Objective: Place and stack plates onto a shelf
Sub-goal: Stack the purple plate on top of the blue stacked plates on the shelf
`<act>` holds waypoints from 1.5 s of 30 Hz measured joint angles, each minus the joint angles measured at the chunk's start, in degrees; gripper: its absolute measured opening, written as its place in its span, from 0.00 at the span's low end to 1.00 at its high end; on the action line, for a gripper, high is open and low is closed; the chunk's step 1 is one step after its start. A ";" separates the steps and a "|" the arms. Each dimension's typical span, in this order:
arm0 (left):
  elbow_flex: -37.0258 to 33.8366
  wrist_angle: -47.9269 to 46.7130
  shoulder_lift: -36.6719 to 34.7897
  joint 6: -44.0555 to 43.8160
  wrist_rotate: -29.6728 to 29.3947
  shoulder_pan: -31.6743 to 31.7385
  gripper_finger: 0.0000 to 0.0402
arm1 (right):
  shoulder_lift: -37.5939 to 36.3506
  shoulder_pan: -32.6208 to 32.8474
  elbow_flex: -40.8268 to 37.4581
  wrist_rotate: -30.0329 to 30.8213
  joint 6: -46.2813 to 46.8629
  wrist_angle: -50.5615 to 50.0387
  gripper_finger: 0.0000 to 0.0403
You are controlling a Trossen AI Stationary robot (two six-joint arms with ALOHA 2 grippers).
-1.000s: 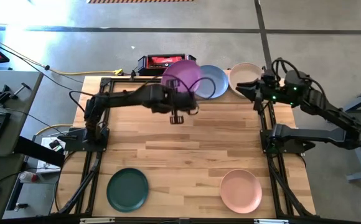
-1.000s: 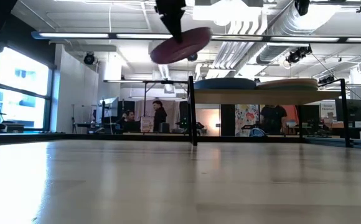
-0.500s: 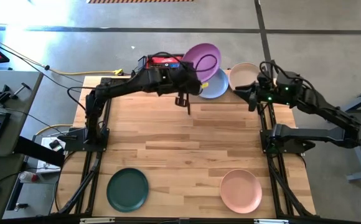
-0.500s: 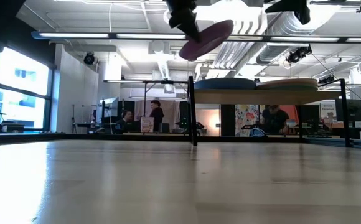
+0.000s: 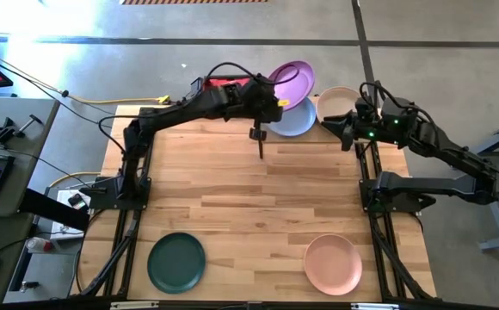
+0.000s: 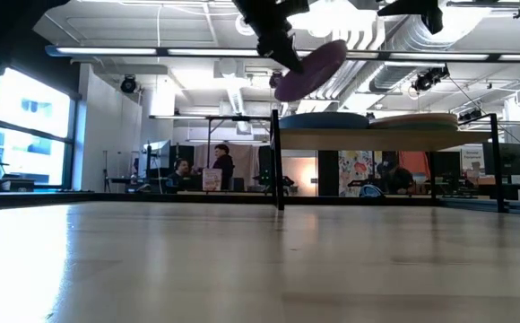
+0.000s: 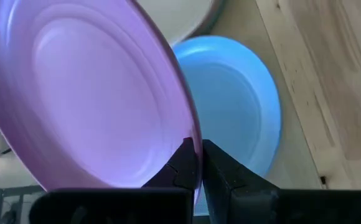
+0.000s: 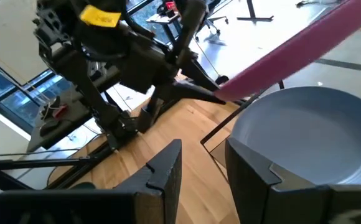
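My left gripper [image 5: 275, 102] is shut on a purple plate [image 5: 292, 80], which hangs tilted over the shelf [image 6: 368, 137] at the table's far edge. On the shelf a blue plate [image 5: 297, 120] lies flat, with a cream plate [image 5: 337, 103] to its right. The blue plate [image 7: 243, 106] shows just past the purple plate [image 7: 87, 87] in the left wrist view. My right gripper [image 8: 205, 168] stands open beside the shelf's right end with nothing between its fingers. It faces the blue plate [image 8: 305, 137]. My left gripper pinches the purple plate's rim [image 7: 196, 146] between its two fingers [image 7: 182, 167], one on the hollow face and one on the underside. The fingers come from the table's left, slanting down. The plate is lifted clear and steeply tilted above the blue plate.
A dark green plate [image 5: 176, 261] lies near the table's front left and a pink plate [image 5: 333, 263] near the front right. A red and black box [image 5: 224, 84] sits behind the far edge. The middle of the wooden tabletop [image 5: 258, 198] is bare.
My left gripper has carried the purple plate toward the table's right and far edge, from left of the shelf's post to over the blue plate. The wrist has rolled, and the plate now tilts more steeply. The grip stays shut.
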 joint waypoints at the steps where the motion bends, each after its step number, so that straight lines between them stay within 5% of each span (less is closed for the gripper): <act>1: 0.00 -0.02 0.40 -0.02 0.03 0.06 0.01 | 0.00 0.00 0.00 0.00 0.33 -0.02 0.26; 24: -0.26 -2.04 6.06 -0.54 5.20 -0.97 0.01 | 0.02 0.00 0.00 -0.13 0.58 -0.26 0.26; 38: -0.33 -2.52 6.73 -0.57 0.42 -0.96 0.02 | 0.00 0.00 0.00 -0.13 0.40 -0.84 0.26; 45: -0.33 -3.18 6.73 -0.50 -1.60 -0.99 0.10 | 0.02 0.00 0.00 -0.13 0.40 -2.77 0.26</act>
